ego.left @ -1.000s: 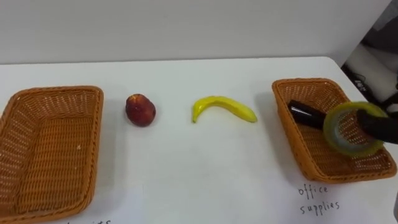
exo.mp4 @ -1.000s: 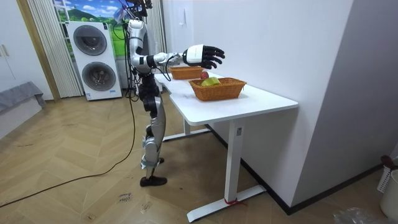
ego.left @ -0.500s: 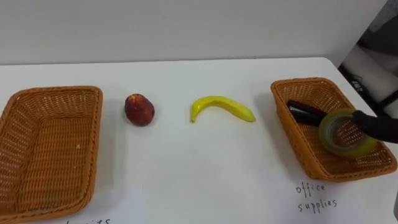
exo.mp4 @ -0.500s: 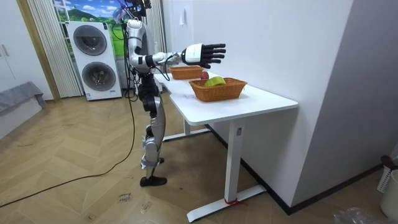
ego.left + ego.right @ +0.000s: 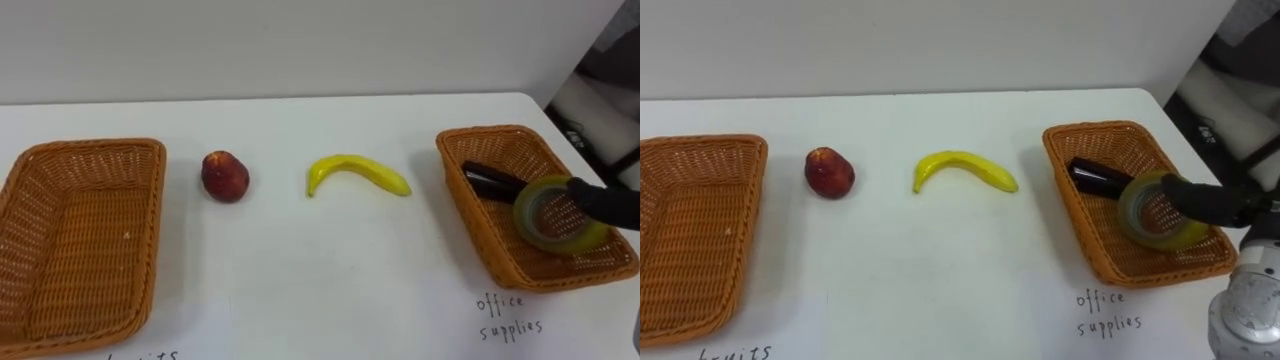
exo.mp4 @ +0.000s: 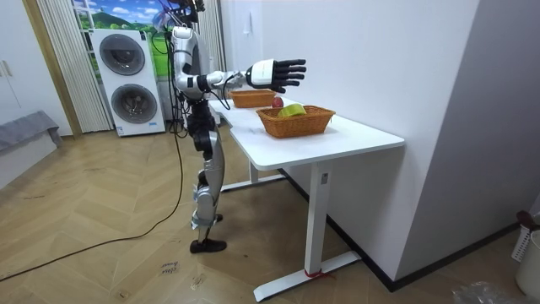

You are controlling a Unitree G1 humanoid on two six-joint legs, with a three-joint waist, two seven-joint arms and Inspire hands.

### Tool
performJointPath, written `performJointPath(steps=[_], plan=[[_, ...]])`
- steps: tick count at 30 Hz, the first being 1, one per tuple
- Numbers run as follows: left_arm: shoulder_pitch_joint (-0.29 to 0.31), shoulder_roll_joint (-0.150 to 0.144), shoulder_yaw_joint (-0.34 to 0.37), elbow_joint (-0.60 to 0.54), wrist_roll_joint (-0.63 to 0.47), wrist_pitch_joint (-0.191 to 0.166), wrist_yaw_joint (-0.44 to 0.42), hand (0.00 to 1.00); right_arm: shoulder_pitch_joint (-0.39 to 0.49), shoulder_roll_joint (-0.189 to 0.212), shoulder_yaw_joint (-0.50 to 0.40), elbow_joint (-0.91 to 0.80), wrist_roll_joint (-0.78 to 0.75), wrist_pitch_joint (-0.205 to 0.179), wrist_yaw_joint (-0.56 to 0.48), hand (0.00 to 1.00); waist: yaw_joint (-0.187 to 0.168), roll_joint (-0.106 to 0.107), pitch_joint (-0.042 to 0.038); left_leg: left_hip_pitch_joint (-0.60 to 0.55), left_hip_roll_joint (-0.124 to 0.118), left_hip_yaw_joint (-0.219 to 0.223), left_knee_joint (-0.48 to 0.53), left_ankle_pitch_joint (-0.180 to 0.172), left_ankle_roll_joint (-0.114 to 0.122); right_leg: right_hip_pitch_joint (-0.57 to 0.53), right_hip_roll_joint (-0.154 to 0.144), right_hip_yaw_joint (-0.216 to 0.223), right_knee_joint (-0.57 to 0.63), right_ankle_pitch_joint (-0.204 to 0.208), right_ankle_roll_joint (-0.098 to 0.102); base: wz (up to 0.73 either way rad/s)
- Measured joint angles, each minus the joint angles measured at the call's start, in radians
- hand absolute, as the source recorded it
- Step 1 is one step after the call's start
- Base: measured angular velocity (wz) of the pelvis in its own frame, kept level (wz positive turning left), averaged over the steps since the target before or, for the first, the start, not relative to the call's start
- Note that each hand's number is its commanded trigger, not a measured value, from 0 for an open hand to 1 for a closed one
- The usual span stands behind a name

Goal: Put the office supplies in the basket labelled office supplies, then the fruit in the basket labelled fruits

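You have settled the yellow-green tape ring (image 5: 553, 213), above the rim a second ago, inside the right-hand brown wicker basket (image 5: 468, 225) beside a black oblong item (image 5: 488, 178), right hand (image 5: 605, 205) outstretched, open above it; red round fruit (image 5: 225, 176) and yellow banana (image 5: 358, 172) are waiting.

The desk (image 5: 300, 285) is white. The left basket (image 5: 95, 146) and right basket (image 5: 490, 132) are woven brown. The apple (image 5: 225, 176) is dark red, the banana (image 5: 357, 173) yellow, the tape roll (image 5: 524, 215) yellow-green, the long thing (image 5: 490, 179) black.
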Motion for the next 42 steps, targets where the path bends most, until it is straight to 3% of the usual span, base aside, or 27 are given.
performJointPath(steps=[5, 10, 15, 20, 27, 32, 37, 42], plan=[[0.000, 0.000, 0.000, 0.002, 0.000, -0.002, 0.001, 0.00, -0.001, -0.005, 0.002, 0.000, 0.006, 0.000, 0.000, 0.00, 0.002, -0.001, -0.0004, 0.005, 0.000, 0.000, -0.001, 0.000, 0.000, 0.004, 0.000, 0.000, 0.000, 0.000, 0.000, 0.00], [-0.002, 0.002, 0.000, 0.001, -0.001, -0.005, 0.002, 0.00, -0.008, -0.048, 0.013, -0.024, 0.010, -0.003, 0.000, 0.00, 0.026, 0.004, 0.0012, 0.014, 0.001, 0.008, -0.010, 0.000, 0.000, 0.006, 0.001, 0.001, 0.000, 0.000, 0.000, -0.04], [-0.003, -0.001, -0.005, 0.001, 0.001, -0.003, 0.001, 0.00, -0.076, -0.055, 0.025, -0.024, 0.114, -0.003, 0.010, 0.00, 0.033, 0.000, -0.0006, 0.013, 0.000, 0.016, -0.010, 0.000, 0.000, 0.004, 0.000, -0.002, 0.000, 0.000, 0.000, -0.02], [-0.006, -0.001, -0.003, -0.003, 0.005, 0.006, -0.005, 0.00, -0.135, -0.061, 0.045, -0.109, 0.121, 0.008, 0.038, 0.00, 0.045, 0.003, -0.0021, 0.005, 0.000, 0.004, -0.005, 0.000, 0.000, 0.001, -0.001, -0.018, 0.001, 0.000, 0.000, 0.05], [-0.005, -0.002, -0.002, 0.013, 0.004, 0.007, -0.028, 0.00, -0.243, -0.070, 0.065, -0.112, 0.121, 0.008, 0.115, 0.00, 0.072, -0.009, -0.0008, 0.011, -0.001, -0.032, 0.005, 0.000, 0.000, 0.025, -0.003, -0.039, -0.001, 0.000, 0.000, 0.14], [-0.002, -0.002, -0.004, 0.014, 0.003, 0.008, -0.030, 0.00, -0.275, -0.104, 0.131, -0.104, 0.120, 0.008, 0.158, 0.00, 0.092, -0.022, 0.0028, 0.010, 0.000, -0.033, 0.004, 0.001, -0.001, 0.029, -0.002, -0.051, -0.002, 0.000, 0.000, 0.01], [-0.008, 0.002, -0.019, 0.014, 0.006, 0.008, -0.031, 0.00, -0.292, -0.105, 0.182, -0.079, 0.120, 0.008, 0.220, 0.00, 0.114, -0.042, 0.0033, 0.001, -0.002, -0.042, 0.008, 0.001, -0.001, 0.029, -0.002, -0.057, -0.002, 0.000, 0.000, 0.05], [-0.007, 0.011, -0.019, 0.006, 0.008, 0.010, -0.053, 0.00, -0.301, -0.106, 0.228, -0.043, 0.099, 0.015, 0.264, 0.00, 0.152, -0.049, -0.0007, -0.014, -0.002, -0.054, 0.016, 0.001, -0.001, 0.020, -0.004, -0.081, -0.002, 0.000, 0.000, 0.05]])
